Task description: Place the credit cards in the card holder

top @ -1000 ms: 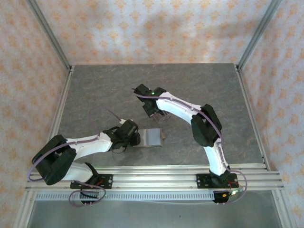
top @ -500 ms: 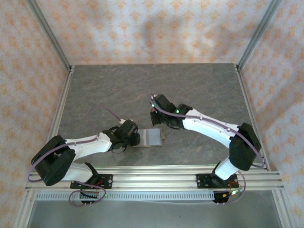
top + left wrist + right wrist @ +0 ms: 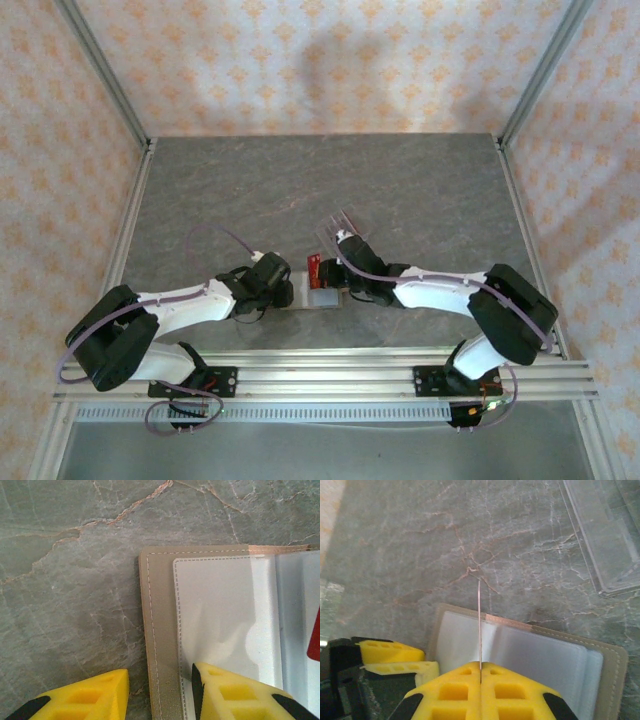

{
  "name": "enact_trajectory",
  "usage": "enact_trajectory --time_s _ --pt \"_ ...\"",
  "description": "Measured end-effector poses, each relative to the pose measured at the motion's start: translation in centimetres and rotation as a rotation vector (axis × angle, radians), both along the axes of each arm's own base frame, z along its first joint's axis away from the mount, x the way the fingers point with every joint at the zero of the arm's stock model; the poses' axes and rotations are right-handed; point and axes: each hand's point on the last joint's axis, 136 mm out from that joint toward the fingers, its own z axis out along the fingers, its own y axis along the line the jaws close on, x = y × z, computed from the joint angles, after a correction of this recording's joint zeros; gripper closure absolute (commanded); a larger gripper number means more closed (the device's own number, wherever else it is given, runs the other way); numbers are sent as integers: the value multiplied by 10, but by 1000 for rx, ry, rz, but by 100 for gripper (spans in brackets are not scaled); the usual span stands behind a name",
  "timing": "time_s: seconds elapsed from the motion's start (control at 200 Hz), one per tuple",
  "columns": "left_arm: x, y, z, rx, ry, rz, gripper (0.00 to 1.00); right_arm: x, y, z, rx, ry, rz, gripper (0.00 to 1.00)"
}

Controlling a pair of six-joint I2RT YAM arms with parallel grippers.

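Observation:
The card holder (image 3: 322,297) lies open and flat on the table, tan-edged (image 3: 160,630) with clear sleeves (image 3: 545,655). My right gripper (image 3: 328,275) (image 3: 480,666) is shut on one credit card, a thin red card (image 3: 313,268) held upright and edge-on (image 3: 479,625) just over the holder's middle; its corner shows in the left wrist view (image 3: 315,637). My left gripper (image 3: 285,292) (image 3: 160,670) is open and straddles the holder's left edge. One finger (image 3: 235,692) rests on the clear sleeve, the other (image 3: 90,695) is over the bare table.
A clear slotted plastic stand (image 3: 343,222) (image 3: 605,535) sits just behind the holder. The left gripper's yellow fingers (image 3: 395,657) are close beside the right gripper. Metal rails (image 3: 330,365) run along the near edge, and the grey marbled tabletop (image 3: 220,190) stretches beyond.
The right arm swung from the clear stand down and forward, carrying the red card over the open holder. The left gripper stayed at the holder's left edge, its jaws narrowing slightly.

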Motion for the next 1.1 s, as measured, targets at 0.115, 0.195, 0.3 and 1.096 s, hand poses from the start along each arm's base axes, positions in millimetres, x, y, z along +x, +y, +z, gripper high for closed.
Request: enact_trajectory --time_s 0.115,0.195,0.3,1.096 --pt "0 0 0 0 0 0 63 2 3 2 56 -5 -24 100" --pt "0 0 0 0 1 0 63 5 5 2 87 -10 -36 100" --pt "0 0 0 0 0 0 63 6 7 -4 100 -4 -46 100" --pt "-3 3 0 3 3 1 63 3 -2 -30 106 14 -97 100"
